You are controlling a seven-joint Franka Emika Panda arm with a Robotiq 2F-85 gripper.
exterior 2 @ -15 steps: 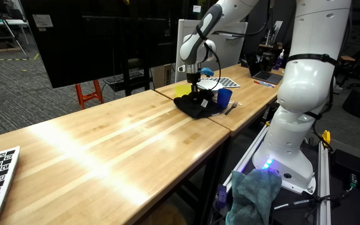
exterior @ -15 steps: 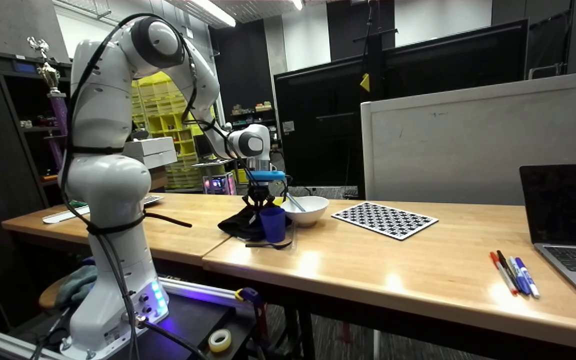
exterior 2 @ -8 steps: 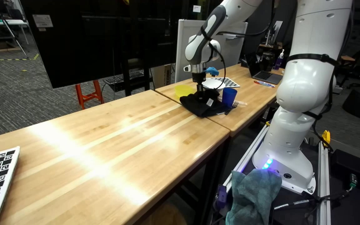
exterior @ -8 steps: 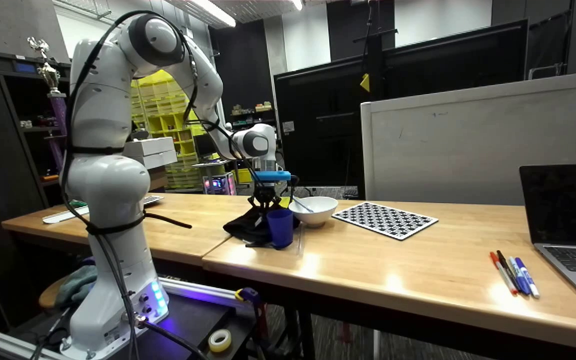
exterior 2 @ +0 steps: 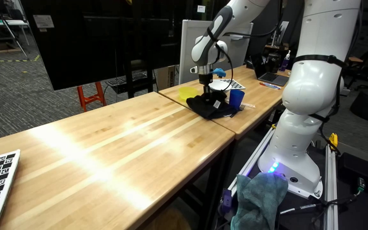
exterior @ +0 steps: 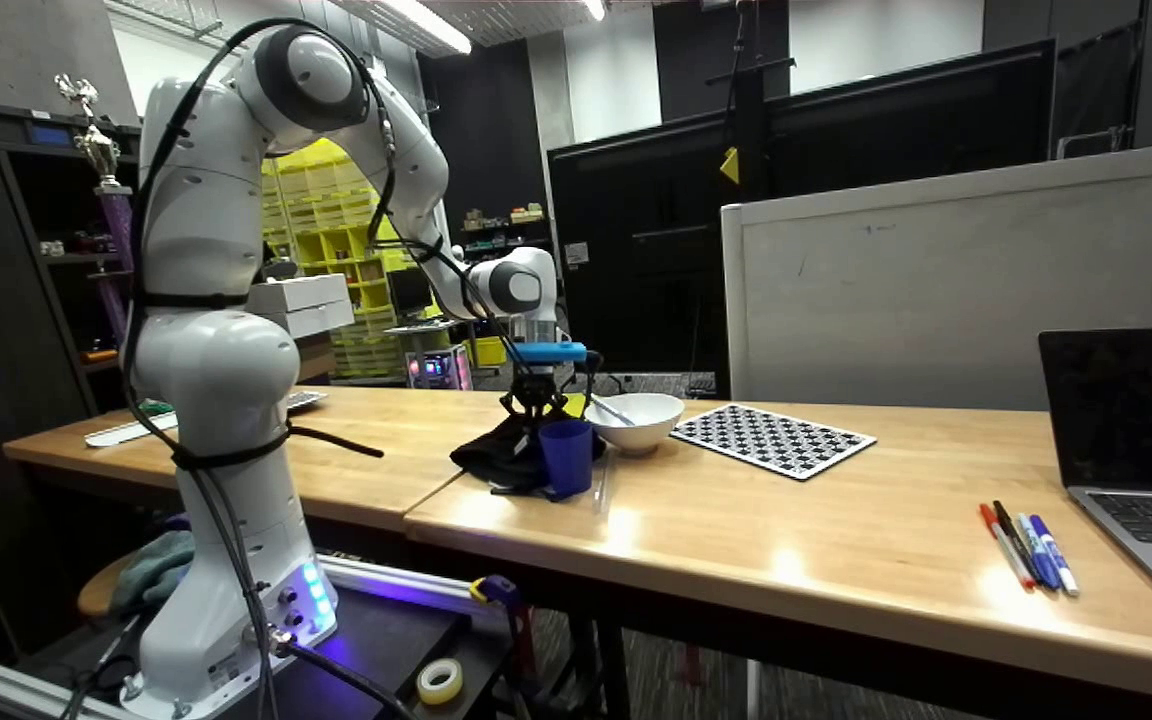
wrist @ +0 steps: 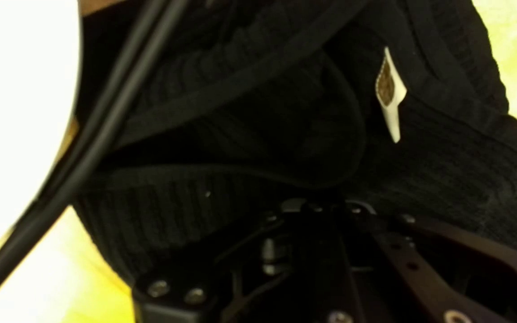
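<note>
Down in a crumpled black knit cloth (exterior 2: pixel 203 108) stands my gripper (exterior 2: pixel 207 95), shut, its fingertips buried in the dark fabric. In the wrist view the ribbed cloth (wrist: pixel 465 157) spreads around the gripper (wrist: pixel 323 204); a hem dips toward the fingertips, and a small white tag (wrist: pixel 389 94) sticks up. A blue cup (exterior: pixel 567 457) stands upright against the cloth in both exterior views. On the cloth's far side sits a white bowl (exterior: pixel 648 425) with a light blue utensil (exterior: pixel 616 411) leaning in it. A dark fork (exterior 2: pixel 242 107) lies partly hidden by the cloth.
Behind the cloth is a translucent yellow bowl (exterior 2: pixel 188 92). A clear plastic piece (exterior 2: pixel 249 105) lies beside the cup. Farther along the table are a checkered board (exterior: pixel 774 440), several pens (exterior: pixel 1031 550) and a laptop (exterior: pixel 1146 470). A seam divides the two tabletops.
My gripper has moved right in both exterior views, and the black cloth has slid along with it. The blue cup and white bowl have shifted the same way; more of the fork is covered.
</note>
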